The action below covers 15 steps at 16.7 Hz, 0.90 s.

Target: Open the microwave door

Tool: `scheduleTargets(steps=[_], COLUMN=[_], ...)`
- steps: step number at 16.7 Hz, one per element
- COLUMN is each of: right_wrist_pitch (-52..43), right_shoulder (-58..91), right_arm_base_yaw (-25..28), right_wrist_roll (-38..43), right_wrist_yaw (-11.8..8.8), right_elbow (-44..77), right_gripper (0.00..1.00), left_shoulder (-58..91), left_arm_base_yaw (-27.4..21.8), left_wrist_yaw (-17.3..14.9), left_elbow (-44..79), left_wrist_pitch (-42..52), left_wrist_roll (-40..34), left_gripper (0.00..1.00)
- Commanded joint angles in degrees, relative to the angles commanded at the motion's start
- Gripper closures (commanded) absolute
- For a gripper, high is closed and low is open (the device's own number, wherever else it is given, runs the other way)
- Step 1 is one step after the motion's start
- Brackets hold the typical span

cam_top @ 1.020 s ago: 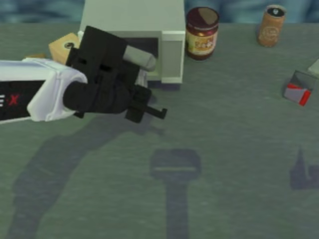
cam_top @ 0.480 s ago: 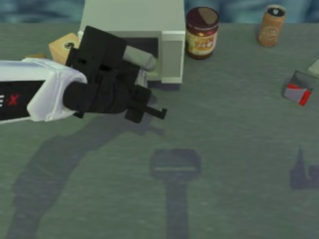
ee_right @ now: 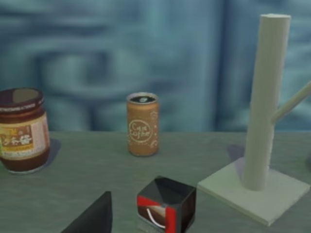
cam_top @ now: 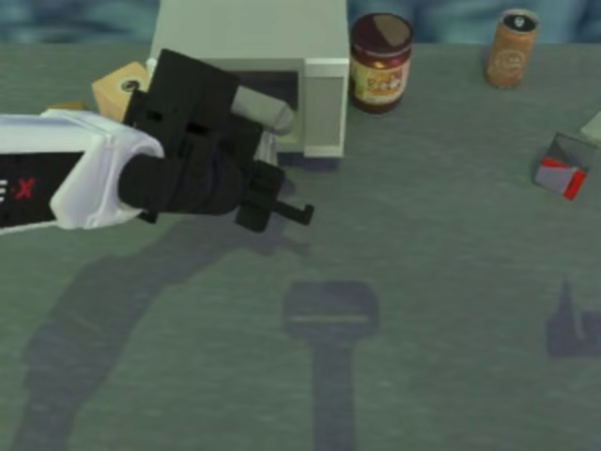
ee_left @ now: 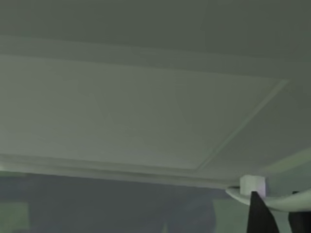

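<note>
At far left-centre of worktop (cam_top: 441, 310): microwave (cam_top: 249, 28), microwave door (cam_top: 265, 105) swung partway out, cavity dark, contents not visible. Left end effector (cam_top: 272, 202) sat right by door; finger state, can't tell. Step looked like standstill; gripper and door not moving. Jar (cam_top: 380, 61) lidded, can (cam_top: 512, 47) further right, contents hidden. Right arm out of sight.

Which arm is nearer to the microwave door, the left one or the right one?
Left. The left gripper is just in front of the microwave, by its door. The right arm does not show in the top view; its camera looks at the jar and can.
</note>
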State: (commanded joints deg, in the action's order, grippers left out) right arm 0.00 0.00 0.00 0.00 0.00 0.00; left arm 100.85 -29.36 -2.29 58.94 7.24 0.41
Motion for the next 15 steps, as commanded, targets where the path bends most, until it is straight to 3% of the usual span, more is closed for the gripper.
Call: scheduleTargets(steps=[7, 15], right_wrist_pitch=[0.0, 0.0], right_shoulder=[0.0, 0.0], right_arm_base_yaw=[0.0, 0.0], right_wrist_roll=[0.0, 0.0], right_wrist_yaw=[0.0, 0.0], right_elbow=[0.0, 0.0], right_gripper=[0.0, 0.0], left_shoulder=[0.0, -1.02], left_arm_base_yaw=[0.0, 1.02], left_wrist_yaw=[0.0, -2.11], left_elbow=[0.0, -1.21], left_wrist_pitch=[0.0, -0.03], left_wrist_roll=[0.0, 2.45], left_gripper=[1.0, 1.0])
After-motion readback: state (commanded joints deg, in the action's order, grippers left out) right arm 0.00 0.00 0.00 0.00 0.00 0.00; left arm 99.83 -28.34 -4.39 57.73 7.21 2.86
